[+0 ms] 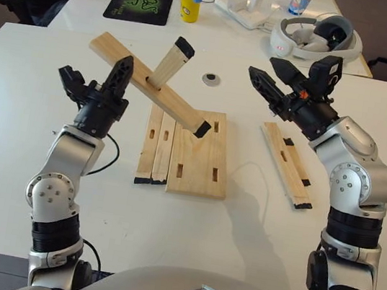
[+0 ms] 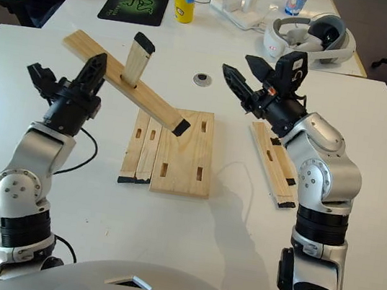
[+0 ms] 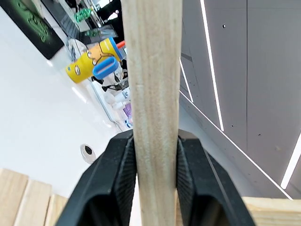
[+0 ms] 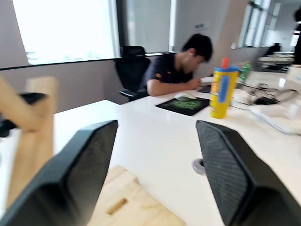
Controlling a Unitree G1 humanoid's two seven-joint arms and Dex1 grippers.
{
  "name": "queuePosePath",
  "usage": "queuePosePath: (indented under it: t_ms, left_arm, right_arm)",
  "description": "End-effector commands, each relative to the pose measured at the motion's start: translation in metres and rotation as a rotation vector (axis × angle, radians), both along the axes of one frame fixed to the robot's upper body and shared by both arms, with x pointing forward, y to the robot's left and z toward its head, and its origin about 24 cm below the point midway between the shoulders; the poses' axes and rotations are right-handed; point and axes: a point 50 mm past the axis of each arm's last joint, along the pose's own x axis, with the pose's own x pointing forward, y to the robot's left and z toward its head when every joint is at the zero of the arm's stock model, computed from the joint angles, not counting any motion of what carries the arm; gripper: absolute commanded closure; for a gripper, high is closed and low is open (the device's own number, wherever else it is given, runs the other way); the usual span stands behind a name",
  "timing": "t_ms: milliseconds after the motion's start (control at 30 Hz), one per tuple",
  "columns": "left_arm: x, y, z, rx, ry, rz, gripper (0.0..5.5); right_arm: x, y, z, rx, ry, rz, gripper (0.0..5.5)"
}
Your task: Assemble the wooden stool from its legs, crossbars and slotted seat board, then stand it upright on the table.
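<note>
At the left, the left gripper [image 1: 122,70] is closed tight on the long bar [image 1: 181,108] and holds it in the air, tilted. The high end of the bar points to the far left, and its low end with the black tip is over the seat board [image 1: 202,157]; we cannot tell if it touches there. The short bar [image 1: 171,60] stands in the slot of the long bar, just beside the gripper, with its black tip up. We judge that the step in hand is to seat this short bar fully. To do it well, the left grip should stay firm and the long bar should not turn. The push should go straight along the slot, close to the joint, so the wood does not jam or lever out. The seat board lies flat on the table [image 1: 27,135], with the left strips [image 1: 157,143] touching its left edge. The right gripper [image 1: 265,72] hangs wide open and holds nothing, above the table and near the far end of the right strips [image 1: 287,163]. We count 1 long bar, 1 short bar, 2 left strips, 1 seat board and 2 right strips, so 7 wooden parts and 2 grippers.
</note>
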Motion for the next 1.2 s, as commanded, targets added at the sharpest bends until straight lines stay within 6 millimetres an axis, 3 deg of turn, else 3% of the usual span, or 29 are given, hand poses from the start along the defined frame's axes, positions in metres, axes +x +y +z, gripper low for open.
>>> queuePosePath:
  t_ms: [33, 200, 400, 700, 1200]
  left_arm:
    - [-0.021, -0.013, -0.001, 0.147, 0.056, -0.082, 4.45]
    - [-0.038, -0.013, -0.017, 0.355, 0.142, -0.042, 4.45]
    - [-0.043, -0.014, -0.001, 0.500, 0.006, 0.101, 4.45]
    - [-0.068, -0.031, -0.022, 0.550, 0.000, 0.123, 4.45]
    - [-0.069, -0.051, -0.025, 0.514, -0.037, 0.253, 4.45]
  right_arm:
    - [-0.006, -0.009, -0.029, -0.108, 0.027, -0.136, 2.42]
    - [-0.024, 0.000, -0.048, -0.094, 0.044, -0.183, 2.42]
    - [-0.033, 0.008, -0.055, -0.073, 0.064, -0.192, 2.42]
    - [-0.029, 0.008, -0.052, -0.084, 0.047, -0.186, 2.42]
    - [-0.019, 0.014, -0.043, -0.131, 0.020, -0.080, 2.42]
